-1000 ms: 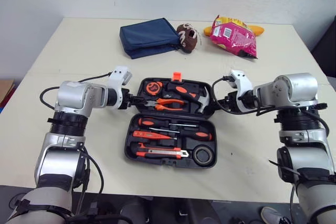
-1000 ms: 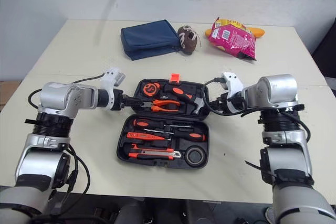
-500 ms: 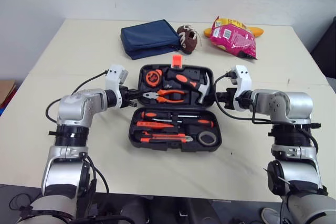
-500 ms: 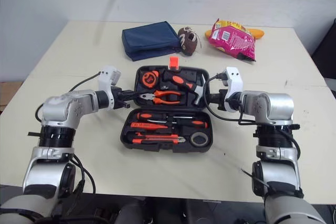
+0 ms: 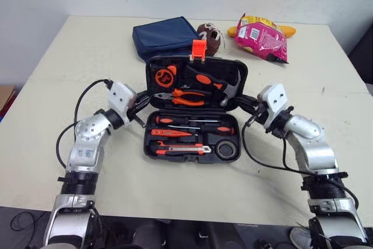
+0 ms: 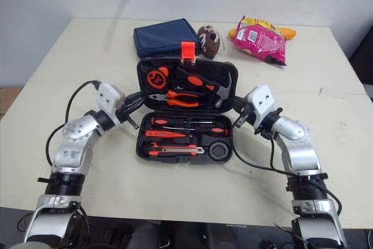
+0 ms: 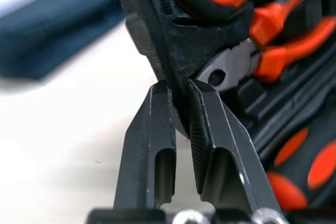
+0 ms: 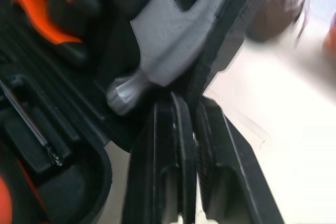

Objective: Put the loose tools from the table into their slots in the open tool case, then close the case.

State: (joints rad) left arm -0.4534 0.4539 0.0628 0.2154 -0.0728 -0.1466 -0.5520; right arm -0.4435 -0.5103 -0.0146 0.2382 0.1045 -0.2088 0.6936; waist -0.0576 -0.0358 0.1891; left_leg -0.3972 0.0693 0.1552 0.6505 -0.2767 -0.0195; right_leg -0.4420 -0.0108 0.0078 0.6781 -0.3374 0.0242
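Black plastic tool case (image 5: 149, 151) at centre of cream bench (image 5: 76, 56), base flat, hinged lid (image 5: 242, 74) tilted up | steel-headed hammer (image 5: 230, 90) and orange-handled pliers (image 5: 183, 94) slotted in lid, orange-handled screwdrivers (image 5: 175, 133) in base | left tool (image 7: 176, 90) pinching lid's left edge | right tool (image 8: 186, 100) pinching lid's right edge
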